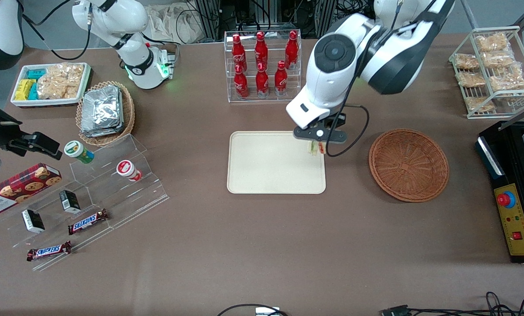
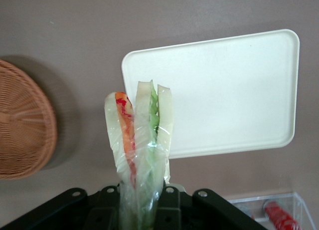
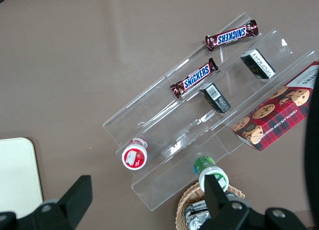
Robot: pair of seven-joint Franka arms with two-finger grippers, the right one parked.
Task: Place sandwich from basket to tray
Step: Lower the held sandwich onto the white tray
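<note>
Clear-wrapped sandwich [image 2: 142, 135], pale bread with red and green filling, clamped upright in the claw [image 1: 315, 147], hanging above the cream tray [image 1: 262, 169] edge nearest the empty reddish-brown wicker basket [image 1: 408, 164] alongside.

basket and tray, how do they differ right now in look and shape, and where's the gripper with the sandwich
The basket is round, reddish-brown woven wicker with sloping sides; the tray is a flat, smooth, cream rectangle with rounded corners and a low rim. The basket lies toward the working arm's end of the table, the tray nearer the middle. The gripper, shut on the sandwich, hangs over the tray's edge, not the basket. Both are empty and rest on the table.
</note>
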